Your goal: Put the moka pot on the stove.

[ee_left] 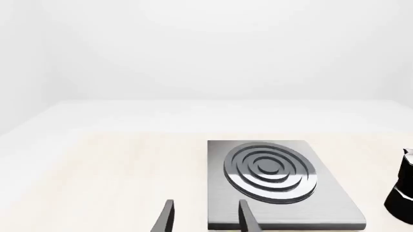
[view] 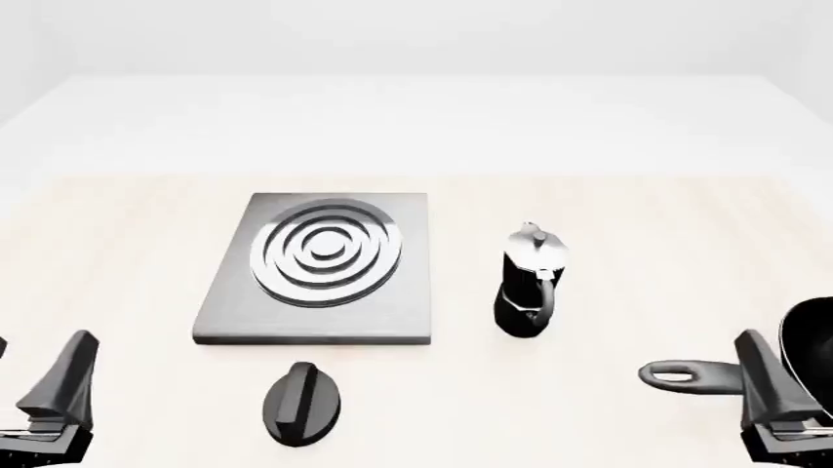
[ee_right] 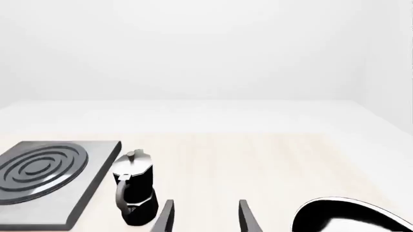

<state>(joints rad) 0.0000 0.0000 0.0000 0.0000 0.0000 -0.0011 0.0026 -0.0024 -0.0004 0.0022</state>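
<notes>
The moka pot (view: 532,283) stands upright on the table, just right of the stove (view: 234,317), and touches nothing. It is black with a silver lid, and its handle faces the near side. The stove is a grey slab with a ringed burner. My left gripper (view: 37,382) hangs low at the near left, open and empty. In the left wrist view its fingers (ee_left: 248,218) frame the stove's (ee_left: 322,203) near edge, with the moka pot (ee_left: 403,188) at the picture's border. My right gripper (ee_right: 205,220) is open and empty, with the moka pot (ee_right: 134,188) just ahead beside the stove (ee_right: 96,164).
A black oval knob (view: 303,402) lies on the table in front of the stove. A dark long-handled pan (view: 810,346) sits at the near right by my right gripper (view: 778,390), its handle (view: 690,373) pointing left. The pan (ee_right: 355,217) also shows in the right wrist view.
</notes>
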